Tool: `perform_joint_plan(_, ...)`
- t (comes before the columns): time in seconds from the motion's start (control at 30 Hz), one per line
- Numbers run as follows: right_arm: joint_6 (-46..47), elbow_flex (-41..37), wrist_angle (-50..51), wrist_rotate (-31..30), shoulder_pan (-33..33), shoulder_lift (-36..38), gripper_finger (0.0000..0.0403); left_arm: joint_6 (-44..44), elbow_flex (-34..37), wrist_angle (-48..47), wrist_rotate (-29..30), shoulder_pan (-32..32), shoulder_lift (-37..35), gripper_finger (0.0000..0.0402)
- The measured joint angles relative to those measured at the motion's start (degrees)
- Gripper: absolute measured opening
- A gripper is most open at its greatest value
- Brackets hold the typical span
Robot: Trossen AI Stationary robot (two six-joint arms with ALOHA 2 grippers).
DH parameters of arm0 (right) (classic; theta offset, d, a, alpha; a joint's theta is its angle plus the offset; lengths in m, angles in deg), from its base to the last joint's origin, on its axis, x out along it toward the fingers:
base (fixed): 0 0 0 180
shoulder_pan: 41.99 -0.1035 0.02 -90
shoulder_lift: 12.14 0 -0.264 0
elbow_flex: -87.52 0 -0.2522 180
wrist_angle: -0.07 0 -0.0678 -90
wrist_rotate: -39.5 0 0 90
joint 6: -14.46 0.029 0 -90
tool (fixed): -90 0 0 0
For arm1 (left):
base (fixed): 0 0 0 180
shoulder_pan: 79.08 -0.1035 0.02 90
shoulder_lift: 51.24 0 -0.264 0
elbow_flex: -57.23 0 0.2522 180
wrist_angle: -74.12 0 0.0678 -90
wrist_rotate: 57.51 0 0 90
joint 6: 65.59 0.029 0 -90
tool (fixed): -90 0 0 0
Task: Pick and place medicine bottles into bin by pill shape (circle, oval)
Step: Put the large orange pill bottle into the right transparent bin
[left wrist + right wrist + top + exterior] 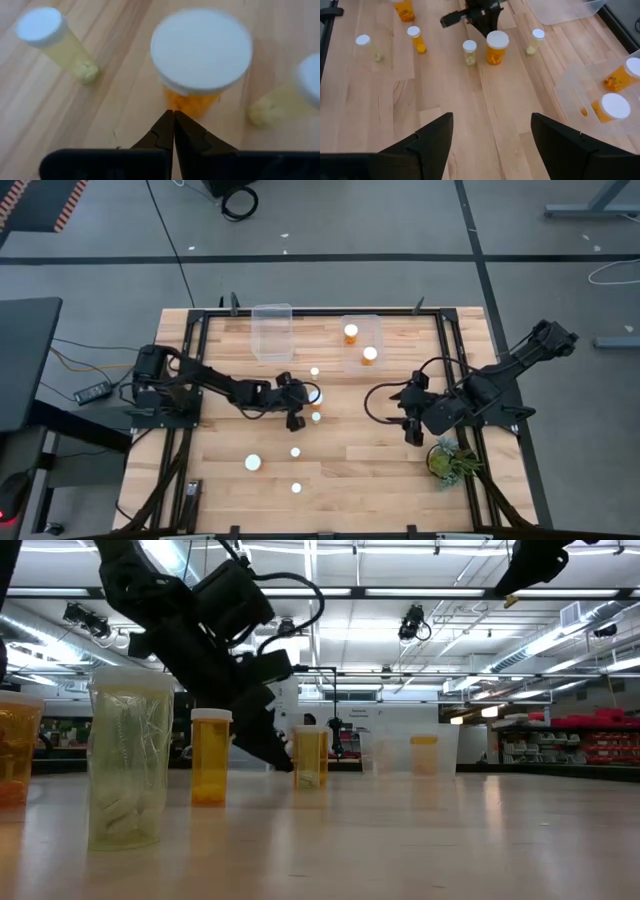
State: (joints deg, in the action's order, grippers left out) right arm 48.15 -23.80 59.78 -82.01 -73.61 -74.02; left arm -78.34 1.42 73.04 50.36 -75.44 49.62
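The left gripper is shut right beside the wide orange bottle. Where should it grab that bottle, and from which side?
Grip the wide orange bottle on its amber body just below the white cap, coming level from the left gripper's present side after opening. It stands upright, and the cap overhangs, so a hold under it likely won't slip. Narrower bottles flank it, leaving little room for the fingers.

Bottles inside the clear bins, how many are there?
2. Both are in the right bin: the far bottle by its back wall, the near bottle closer to the table's middle. The left bin holds none. None seem hidden.
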Motion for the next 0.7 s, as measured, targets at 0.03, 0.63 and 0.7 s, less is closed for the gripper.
perform_joint_plan(0.03,-0.49,0.00,-0.25,0.01,0.00,-0.21,0.0275,0.04,0.00,0.47,-0.02,-0.02,0.57,0.0015)
perform_joint_plan(0.63,-3.82,0.00,-4.75,0.01,3.61,-0.69,0.0275,2.08,-0.02,11.25,-0.06,-0.59,3.83,0.0010)
perform_joint_plan(0.7,-4.75,0.00,-5.84,-0.02,3.94,-1.17,0.0275,2.07,-0.02,11.34,-0.09,-0.59,3.83,0.0014)
